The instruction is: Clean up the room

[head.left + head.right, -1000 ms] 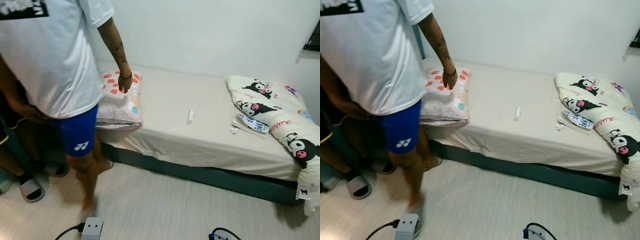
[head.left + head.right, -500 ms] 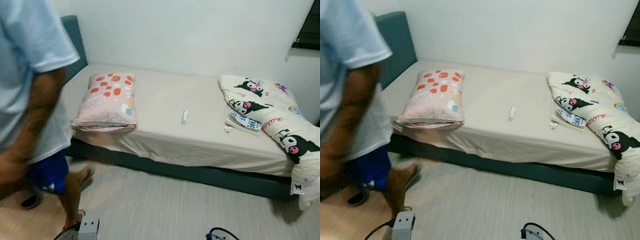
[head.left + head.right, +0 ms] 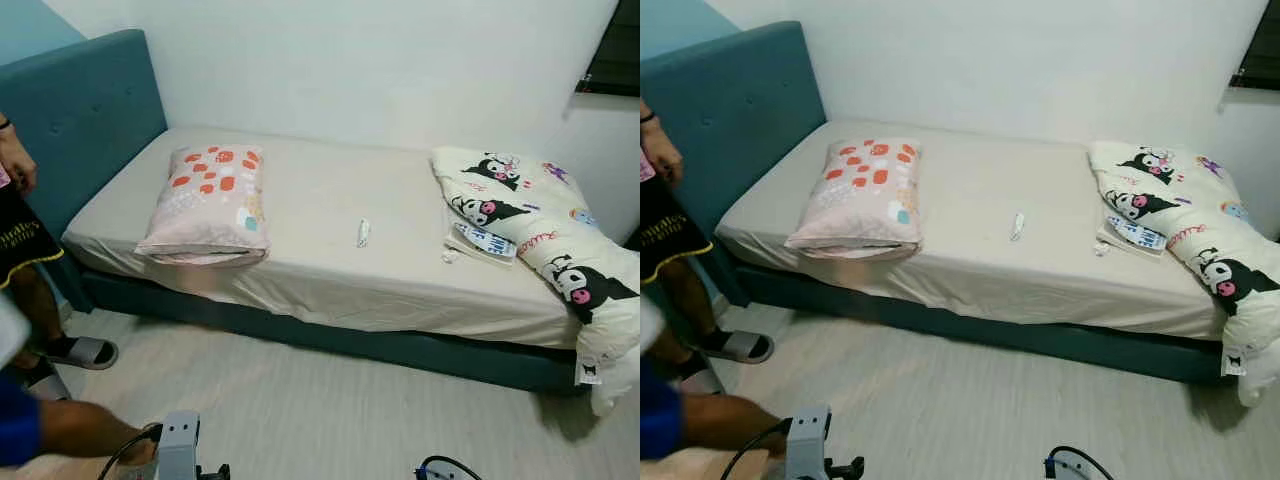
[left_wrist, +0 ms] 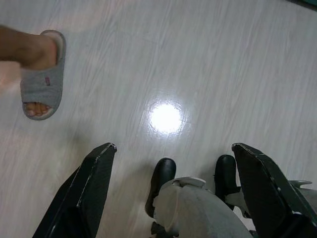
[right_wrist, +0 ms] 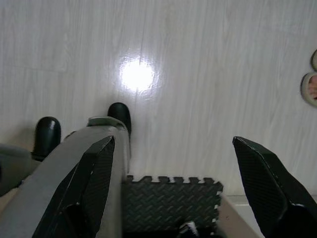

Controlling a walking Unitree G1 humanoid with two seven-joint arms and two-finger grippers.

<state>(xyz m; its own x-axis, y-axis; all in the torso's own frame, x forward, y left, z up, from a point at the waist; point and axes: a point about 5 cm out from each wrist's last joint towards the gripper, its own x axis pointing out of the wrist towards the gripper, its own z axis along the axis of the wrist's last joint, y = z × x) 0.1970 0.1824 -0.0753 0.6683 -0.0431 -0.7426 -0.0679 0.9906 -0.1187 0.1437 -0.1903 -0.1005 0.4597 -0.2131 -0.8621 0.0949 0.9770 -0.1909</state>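
bed (image 3: pixel 330 280): pillow (image 3: pixel 205 205), quilt (image 3: pixel 540 230) | left end effector (image 4: pixel 173 158) released | right end effector (image 5: pixel 173 153) released

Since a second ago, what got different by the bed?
The person in the white shirt and blue shorts, who stood by the spotted pink pillow with a hand at it, has walked off to the robot's left. That cleared the view of the teal padded headboard. Pillow, small white object on the sheet and cartoon-print quilt stayed put.

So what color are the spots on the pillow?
Mostly orange-red spots on the pink pillow, clearest in the right eye view.
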